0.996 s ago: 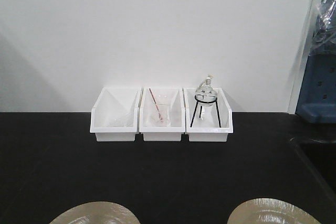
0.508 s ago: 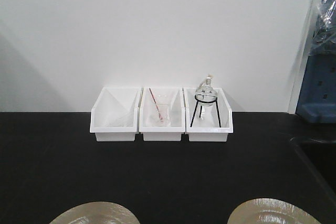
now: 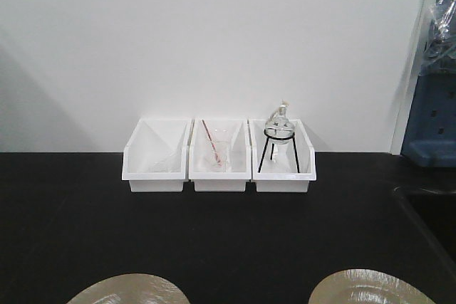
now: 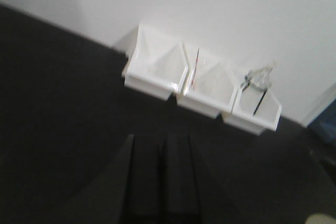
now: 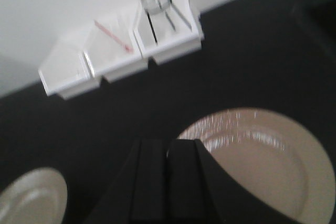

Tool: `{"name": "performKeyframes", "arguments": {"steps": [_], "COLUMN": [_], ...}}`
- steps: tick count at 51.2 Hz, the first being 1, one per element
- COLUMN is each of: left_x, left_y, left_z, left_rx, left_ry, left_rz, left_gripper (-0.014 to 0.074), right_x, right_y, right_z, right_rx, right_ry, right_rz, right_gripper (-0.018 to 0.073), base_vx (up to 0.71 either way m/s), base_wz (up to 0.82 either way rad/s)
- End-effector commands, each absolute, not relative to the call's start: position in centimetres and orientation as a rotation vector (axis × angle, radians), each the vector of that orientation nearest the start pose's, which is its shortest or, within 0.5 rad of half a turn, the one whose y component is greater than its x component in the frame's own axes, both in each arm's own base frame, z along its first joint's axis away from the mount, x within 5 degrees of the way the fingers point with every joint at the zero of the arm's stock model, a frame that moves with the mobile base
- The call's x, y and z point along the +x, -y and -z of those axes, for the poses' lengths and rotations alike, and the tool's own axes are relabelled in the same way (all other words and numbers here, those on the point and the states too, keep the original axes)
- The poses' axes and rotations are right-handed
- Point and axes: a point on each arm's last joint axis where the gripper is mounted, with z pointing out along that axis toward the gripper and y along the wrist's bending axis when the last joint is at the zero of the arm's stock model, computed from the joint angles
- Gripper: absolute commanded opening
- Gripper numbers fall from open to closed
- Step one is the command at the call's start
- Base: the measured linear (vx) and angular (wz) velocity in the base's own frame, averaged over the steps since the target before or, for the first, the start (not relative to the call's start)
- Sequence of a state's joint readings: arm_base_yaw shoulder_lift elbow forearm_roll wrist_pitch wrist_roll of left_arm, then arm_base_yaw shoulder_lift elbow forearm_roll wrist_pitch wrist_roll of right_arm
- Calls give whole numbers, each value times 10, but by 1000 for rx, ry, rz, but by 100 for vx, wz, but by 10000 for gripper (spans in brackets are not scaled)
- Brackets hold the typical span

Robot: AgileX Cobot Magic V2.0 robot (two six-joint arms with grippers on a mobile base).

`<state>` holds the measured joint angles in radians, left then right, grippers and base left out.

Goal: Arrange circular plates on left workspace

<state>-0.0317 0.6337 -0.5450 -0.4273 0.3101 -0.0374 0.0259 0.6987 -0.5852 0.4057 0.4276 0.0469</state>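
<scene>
Two tan circular plates lie on the black countertop of the left workspace (image 3: pixel 78 226), both cut off by the lower edge of the front view: one at the left (image 3: pixel 130 290), one at the right (image 3: pixel 370 287). In the right wrist view the right plate (image 5: pixel 262 161) lies flat just right of and partly under my right gripper (image 5: pixel 168 142), which is shut and holds nothing; the left plate (image 5: pixel 29 198) shows at the lower left. My left gripper (image 4: pixel 163 139) hangs shut and empty over bare countertop. Neither gripper shows in the front view.
Three white bins (image 3: pixel 219 156) stand in a row against the back wall; the middle one holds a glass beaker with a red rod, the right one a flask on a black tripod (image 3: pixel 278 137). A recessed sink (image 3: pixel 431 211) lies at the right edge.
</scene>
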Motion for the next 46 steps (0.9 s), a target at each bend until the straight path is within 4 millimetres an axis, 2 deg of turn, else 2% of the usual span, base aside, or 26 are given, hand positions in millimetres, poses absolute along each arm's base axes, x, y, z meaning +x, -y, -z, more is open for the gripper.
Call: {"name": "performKeyframes", "arguments": {"steps": [1,5,9,11,13,18,22,28,35,39,46], "left_x": [166,190,210,224,234,256,268,275,271,264,254], "left_y": [27,42,60,68,73,72,60,32,-9,-28,-54], "left_z": [-325,-318,-312,-306,-298,-280,-262,-246,-245,-244,-237], "left_rx": [-266,-174,-40,-50,-51,-195,-277,-342,-422,-435,-477], "left_ry": [-1976,-2093,-2141,-2128,-2117,-2112,-2151,-2191,-2159,-2164,-2228], "left_rz": [542,692,913,1072,1158,1277,1289,1297,1281,1276,1165], "left_gripper": [0,0,0,0,0,0,0,0,0,0,0], "right_x": [178,208,237,250,262,286,298,305,299,293,284], "right_y": [-28,-43,-62,-70,-75,-78,-65,-29,16,38,74], "right_z": [-319,-309,-297,-290,-285,-264,-249,-238,-247,-252,-258], "right_rx": [230,98,-53,-100,-131,-100,-24,96,211,266,403], "right_ry": [-2140,-2292,-2368,-2368,-2341,-2340,-2357,-2368,-2302,-2261,-2194], "right_rz": [-526,-673,-941,-1081,-1182,-1357,-1387,-1333,-1304,-1298,-1222], "right_gripper": [-3,-3,-3,-3,-3,-3,-3,-3,-3,-3,-3], "base_vx": [0,0,0,0,0,0,0,0,0,0,0], "base_wz": [0,0,0,0,0,0,0,0,0,0,0]}}
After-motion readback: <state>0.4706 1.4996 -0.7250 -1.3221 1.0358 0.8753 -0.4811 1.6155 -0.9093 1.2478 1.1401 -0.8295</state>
